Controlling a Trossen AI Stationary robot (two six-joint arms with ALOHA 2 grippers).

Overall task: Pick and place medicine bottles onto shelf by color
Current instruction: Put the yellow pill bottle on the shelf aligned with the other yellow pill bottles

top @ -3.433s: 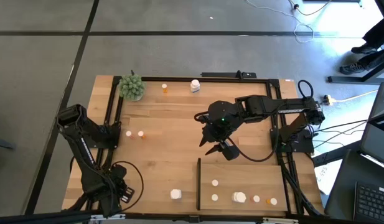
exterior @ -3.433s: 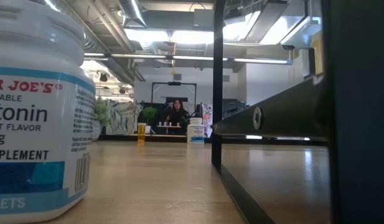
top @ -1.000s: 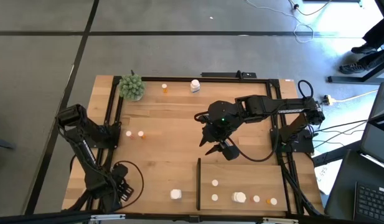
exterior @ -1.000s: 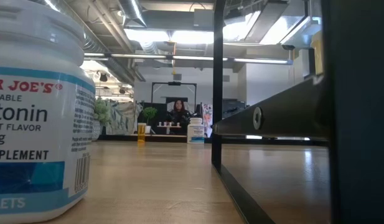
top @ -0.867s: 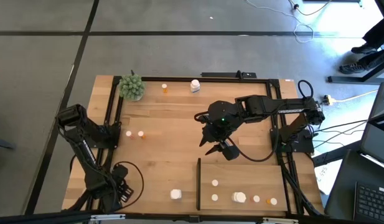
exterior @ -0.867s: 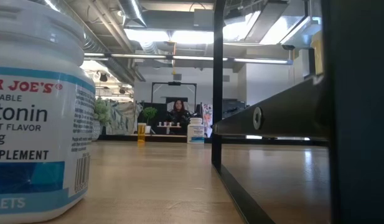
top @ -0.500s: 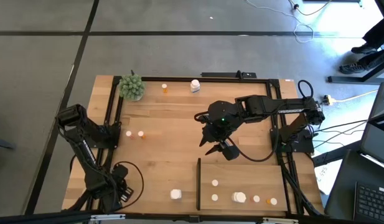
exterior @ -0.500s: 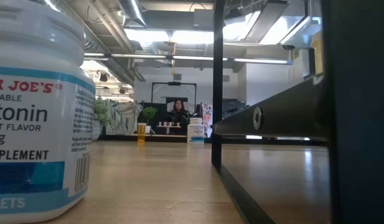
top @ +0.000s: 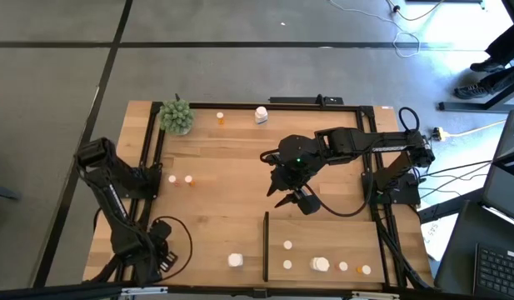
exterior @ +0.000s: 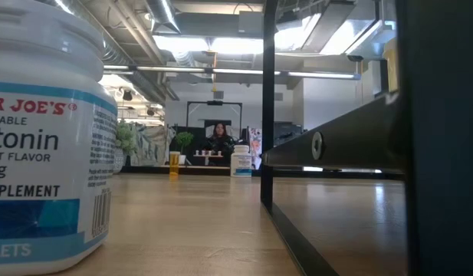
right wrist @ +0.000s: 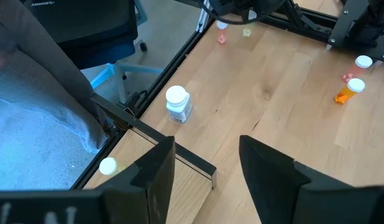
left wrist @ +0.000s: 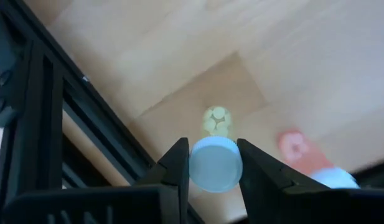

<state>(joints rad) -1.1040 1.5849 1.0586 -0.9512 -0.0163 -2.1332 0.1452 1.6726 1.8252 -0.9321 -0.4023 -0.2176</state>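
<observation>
Sitting between left pincer fingers, white-capped bottle

— Where's my left gripper?
— Down at the counter's left edge, clamped on a bottle.
— And my right gripper?
— Mid-counter, fingers spread, holding nothing.

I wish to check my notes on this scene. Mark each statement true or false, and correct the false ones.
1. The right gripper is open and holds nothing. True.
2. The green plant ball stands on the shelf. False: it stands at a far corner of the table, on the left arm's side, away from the shelf.
3. The left gripper is shut on a white-capped bottle. True.
4. The shelf holds no bottles. False: five small bottles stand on it, among them an orange one.
</observation>
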